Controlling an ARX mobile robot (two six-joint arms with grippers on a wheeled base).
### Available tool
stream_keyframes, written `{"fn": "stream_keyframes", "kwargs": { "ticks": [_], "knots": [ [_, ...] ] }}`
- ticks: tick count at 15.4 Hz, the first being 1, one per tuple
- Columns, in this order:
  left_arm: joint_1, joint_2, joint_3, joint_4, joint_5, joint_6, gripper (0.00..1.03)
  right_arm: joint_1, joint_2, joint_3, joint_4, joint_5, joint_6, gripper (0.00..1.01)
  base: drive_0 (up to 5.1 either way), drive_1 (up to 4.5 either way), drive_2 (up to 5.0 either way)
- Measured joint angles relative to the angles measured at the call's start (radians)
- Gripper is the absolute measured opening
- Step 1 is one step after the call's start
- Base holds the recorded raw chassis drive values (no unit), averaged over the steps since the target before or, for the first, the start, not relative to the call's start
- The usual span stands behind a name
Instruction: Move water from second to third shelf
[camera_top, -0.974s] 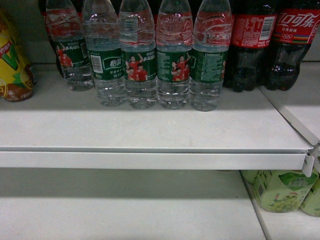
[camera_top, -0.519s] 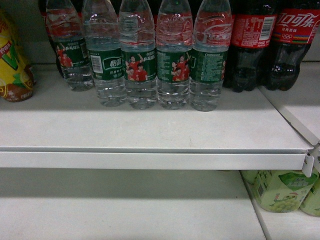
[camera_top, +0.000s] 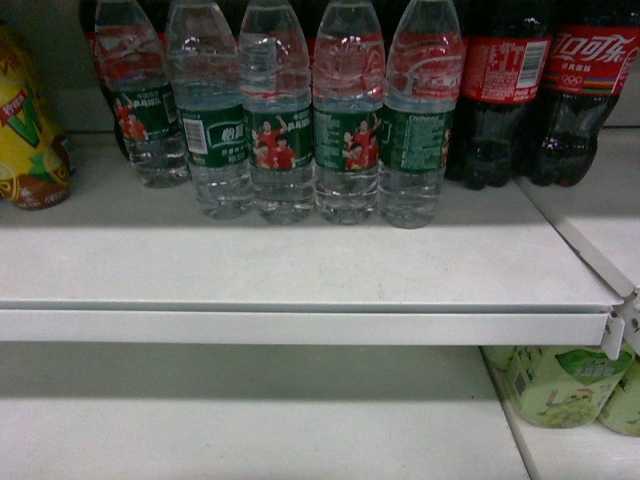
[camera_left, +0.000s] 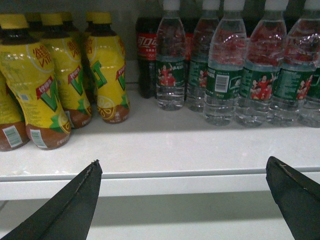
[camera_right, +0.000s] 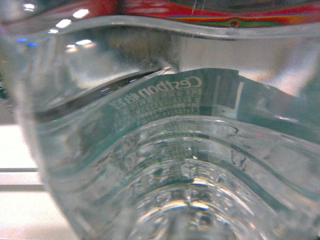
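Several water bottles (camera_top: 280, 130) with dark green labels stand in a row on the upper white shelf (camera_top: 300, 270); the left wrist view shows the same water bottles (camera_left: 222, 75) at its right. My left gripper (camera_left: 183, 165) hangs open in front of that shelf's edge, its dark fingertips (camera_left: 92, 175) wide apart and holding nothing. One water bottle (camera_right: 165, 150) fills the right wrist view at very close range, with mirrored label text showing through it. No fingers of the right gripper show there. Neither arm appears in the head view.
Dark cola bottles (camera_top: 505, 90) with red labels stand right of the water. Yellow-labelled drink bottles (camera_left: 55, 75) stand at the left. The lower shelf (camera_top: 250, 420) shows a white surface, with pale green drink packs (camera_top: 560, 385) at its right.
The head view has shifted a little, so the shelf and bottles sit slightly lower in the frame. The bottles keep their places in the row.
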Motion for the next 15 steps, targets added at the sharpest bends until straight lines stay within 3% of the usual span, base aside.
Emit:
{"fn": "stream_keyframes", "kwargs": {
  "ticks": [15],
  "knots": [
    [0.0, 0.0, 0.0, 0.007, -0.001, 0.0, 0.98, 0.0, -0.002, -0.003, 0.01, 0.0, 0.0, 0.4, 0.0, 0.0, 0.0]
  ]
}}
